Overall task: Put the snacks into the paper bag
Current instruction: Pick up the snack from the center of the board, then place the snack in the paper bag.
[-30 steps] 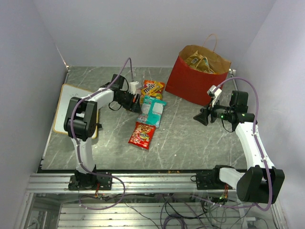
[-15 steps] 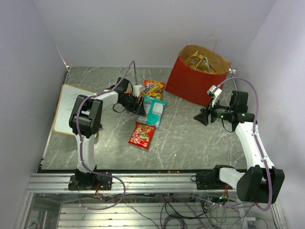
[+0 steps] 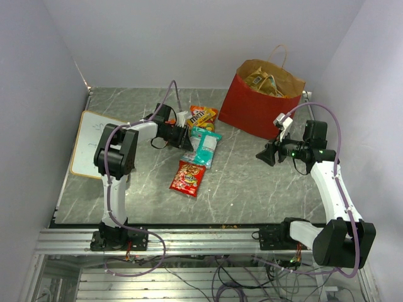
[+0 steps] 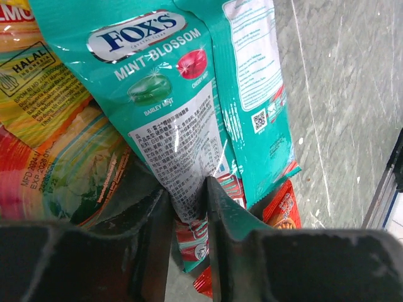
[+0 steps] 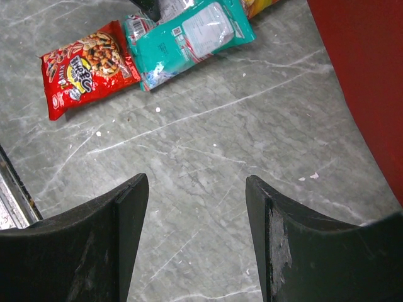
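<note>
My left gripper (image 3: 186, 141) is shut on the edge of the teal Fox's mint pack (image 3: 204, 146), which also fills the left wrist view (image 4: 182, 107). An orange-yellow candy pack (image 3: 203, 116) lies just behind it, and a small red snack pack (image 3: 187, 178) lies in front, also in the right wrist view (image 5: 85, 63). The paper bag (image 3: 255, 104), red outside and brown inside, stands open at the back right with several packets in it. My right gripper (image 3: 267, 153) is open and empty, hovering over bare table in front of the bag.
A flat white board (image 3: 94, 141) lies at the left of the grey marbled table (image 3: 252, 189). The bag's red wall (image 5: 371, 75) is close behind my right gripper. White walls enclose the table on three sides.
My left gripper moved a little right onto the teal pack and closed on its edge; the pack has shifted slightly. The right arm has not moved.
</note>
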Tool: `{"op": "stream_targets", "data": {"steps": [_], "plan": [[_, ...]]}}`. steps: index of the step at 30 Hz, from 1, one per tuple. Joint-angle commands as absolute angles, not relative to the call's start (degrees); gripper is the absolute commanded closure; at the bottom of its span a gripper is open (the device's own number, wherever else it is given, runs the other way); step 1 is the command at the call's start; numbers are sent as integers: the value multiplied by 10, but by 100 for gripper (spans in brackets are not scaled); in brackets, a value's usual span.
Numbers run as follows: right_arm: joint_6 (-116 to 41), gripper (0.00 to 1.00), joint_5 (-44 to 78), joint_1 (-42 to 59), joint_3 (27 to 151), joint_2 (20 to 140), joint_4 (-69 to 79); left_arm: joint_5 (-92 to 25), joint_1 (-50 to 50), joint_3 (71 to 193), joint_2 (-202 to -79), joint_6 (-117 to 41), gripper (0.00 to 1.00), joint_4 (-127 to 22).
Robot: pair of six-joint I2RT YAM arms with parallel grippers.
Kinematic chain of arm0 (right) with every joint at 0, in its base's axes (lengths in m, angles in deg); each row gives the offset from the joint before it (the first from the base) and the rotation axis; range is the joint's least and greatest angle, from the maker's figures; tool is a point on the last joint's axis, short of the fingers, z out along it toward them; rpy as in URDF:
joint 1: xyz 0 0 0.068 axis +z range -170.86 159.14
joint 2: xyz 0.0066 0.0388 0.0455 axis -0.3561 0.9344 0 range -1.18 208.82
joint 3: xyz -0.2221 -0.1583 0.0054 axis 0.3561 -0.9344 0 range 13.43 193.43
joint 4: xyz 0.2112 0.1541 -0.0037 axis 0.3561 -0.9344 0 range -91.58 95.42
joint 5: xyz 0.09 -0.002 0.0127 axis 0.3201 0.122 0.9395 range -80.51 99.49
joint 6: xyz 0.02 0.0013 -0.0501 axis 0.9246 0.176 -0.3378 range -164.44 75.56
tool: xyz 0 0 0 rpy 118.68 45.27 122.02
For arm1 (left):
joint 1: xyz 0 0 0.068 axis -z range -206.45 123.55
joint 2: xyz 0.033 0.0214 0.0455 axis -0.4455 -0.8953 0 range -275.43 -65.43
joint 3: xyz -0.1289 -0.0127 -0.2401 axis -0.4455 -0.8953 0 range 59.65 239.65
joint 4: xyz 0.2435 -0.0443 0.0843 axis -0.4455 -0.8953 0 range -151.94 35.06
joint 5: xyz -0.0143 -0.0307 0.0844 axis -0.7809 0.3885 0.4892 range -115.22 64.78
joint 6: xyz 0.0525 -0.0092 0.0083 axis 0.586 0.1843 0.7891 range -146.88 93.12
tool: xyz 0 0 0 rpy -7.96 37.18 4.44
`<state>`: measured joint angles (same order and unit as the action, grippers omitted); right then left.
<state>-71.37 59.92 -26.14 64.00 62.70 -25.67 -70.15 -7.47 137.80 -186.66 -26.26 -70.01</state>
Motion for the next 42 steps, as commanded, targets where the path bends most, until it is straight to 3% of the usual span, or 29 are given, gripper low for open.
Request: {"op": "stream_targets", "data": {"steps": [1,10,25,33,42], "plan": [[-712,37,596,-260,632,624,-247,-719,-69,1375,-1868,-243,69,-701],[-707,37,595,-260,630,619,-240,-726,-69,1395,-1807,-184,93,-738],[-695,35,639,-239,682,638,-206,-679,-22,1349,-1622,25,93,-801],[-640,29,653,-151,752,693,-118,-663,44,1331,-1493,135,93,-858],[-570,22,717,-88,784,740,-65,-636,105,1328,-1423,149,93,-867]]}}
